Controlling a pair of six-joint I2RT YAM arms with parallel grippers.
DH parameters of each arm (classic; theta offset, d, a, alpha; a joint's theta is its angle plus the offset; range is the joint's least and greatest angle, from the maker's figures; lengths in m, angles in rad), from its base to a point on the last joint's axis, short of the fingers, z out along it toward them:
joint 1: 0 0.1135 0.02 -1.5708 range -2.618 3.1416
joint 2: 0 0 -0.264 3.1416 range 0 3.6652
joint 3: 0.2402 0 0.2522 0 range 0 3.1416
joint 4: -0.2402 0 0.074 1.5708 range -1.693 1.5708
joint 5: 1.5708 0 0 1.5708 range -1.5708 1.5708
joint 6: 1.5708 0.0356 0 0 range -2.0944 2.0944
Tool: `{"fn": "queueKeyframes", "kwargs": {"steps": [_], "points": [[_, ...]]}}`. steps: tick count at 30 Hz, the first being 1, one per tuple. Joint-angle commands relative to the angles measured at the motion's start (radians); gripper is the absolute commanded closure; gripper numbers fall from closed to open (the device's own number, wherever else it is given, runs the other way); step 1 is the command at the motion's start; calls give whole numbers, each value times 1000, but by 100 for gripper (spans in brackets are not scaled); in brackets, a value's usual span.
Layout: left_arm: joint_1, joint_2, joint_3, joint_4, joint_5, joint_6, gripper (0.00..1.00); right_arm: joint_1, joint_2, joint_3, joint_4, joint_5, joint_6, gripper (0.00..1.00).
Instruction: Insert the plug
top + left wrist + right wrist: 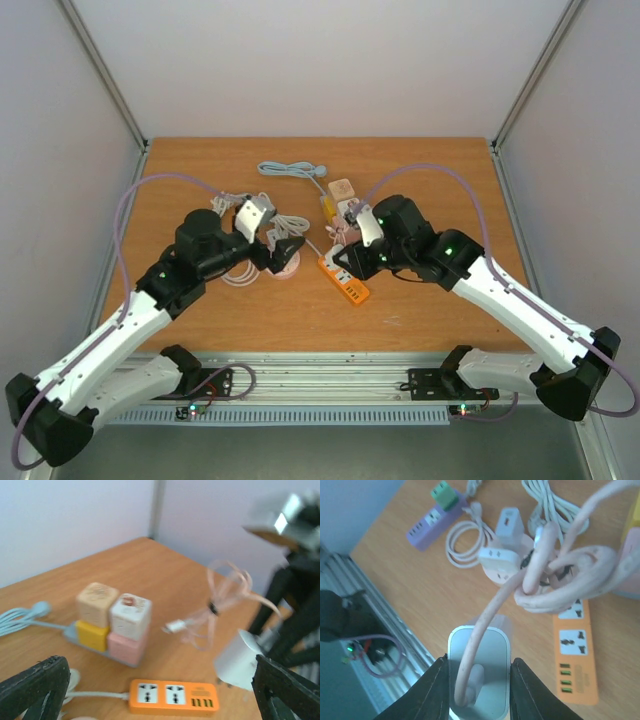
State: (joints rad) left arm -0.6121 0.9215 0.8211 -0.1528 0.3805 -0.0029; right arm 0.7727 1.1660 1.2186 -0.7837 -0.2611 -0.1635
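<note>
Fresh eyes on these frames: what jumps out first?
The white charger clamped in the right gripper, trailing a tangled loop of pink cable. Next is the bright orange power strip lying in the middle of the table. A stack of pastel cubes sits farther back.

Soft, even light leaves only faint shadows on the table (430,310); the overhead view is sharp, the left wrist view blurred in places, and the white charger (495,655) low in the right wrist view slightly soft.
</note>
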Motion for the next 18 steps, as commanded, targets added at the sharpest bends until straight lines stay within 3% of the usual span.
{"fn": "queueKeyframes", "kwargs": {"steps": [1, 7, 18], "points": [[6, -81, 69, -91, -340, -193, 0, -19, -21, -97, 52, 47, -150, 93], [24, -120, 156, -234, -441, -256, 1, -71, -4, -206, 142, 70, -122, 94], [28, -129, 133, -235, -383, -210, 1, -136, 160, -262, 235, 146, -67, 98]]}}
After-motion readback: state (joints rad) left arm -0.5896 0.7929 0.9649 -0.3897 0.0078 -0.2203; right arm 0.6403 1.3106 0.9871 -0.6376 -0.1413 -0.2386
